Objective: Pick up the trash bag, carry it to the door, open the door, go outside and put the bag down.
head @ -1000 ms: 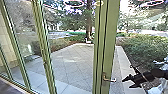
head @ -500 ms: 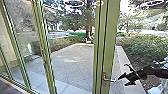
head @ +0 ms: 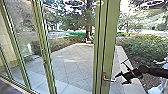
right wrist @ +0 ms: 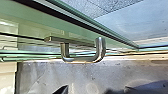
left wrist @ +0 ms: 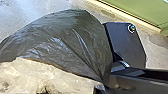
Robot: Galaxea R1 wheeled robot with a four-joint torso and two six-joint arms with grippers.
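My right gripper (head: pixel 119 79) is just right of the metal lever handle (head: pixel 107 79) on the green door frame (head: pixel 109 45) in the head view, its two fingers spread, with no contact plain to see. The bent handle (right wrist: pixel 83 59) shows large in the right wrist view, with a dark fingertip (right wrist: pixel 61 90) at the edge. In the left wrist view the dark trash bag (left wrist: pixel 62 37) bulges out from a gathered neck, where my left gripper (left wrist: pixel 102 87) is shut on it. Pale, translucent plastic (left wrist: pixel 37 77) lies against the dark bag.
Glass panels with green posts (head: pixel 43 47) stand to the left. Beyond the glass lie a paved terrace (head: pixel 72 62), a pale kerb (head: pixel 122 57), bushes (head: pixel 145 48) and a tree trunk (head: pixel 88 22). Some whitish material (head: pixel 158 88) is at the lower right.
The right gripper has moved left, closer to the door handle, and more of its arm has come into the head view. The head camera's picture has stayed the same.
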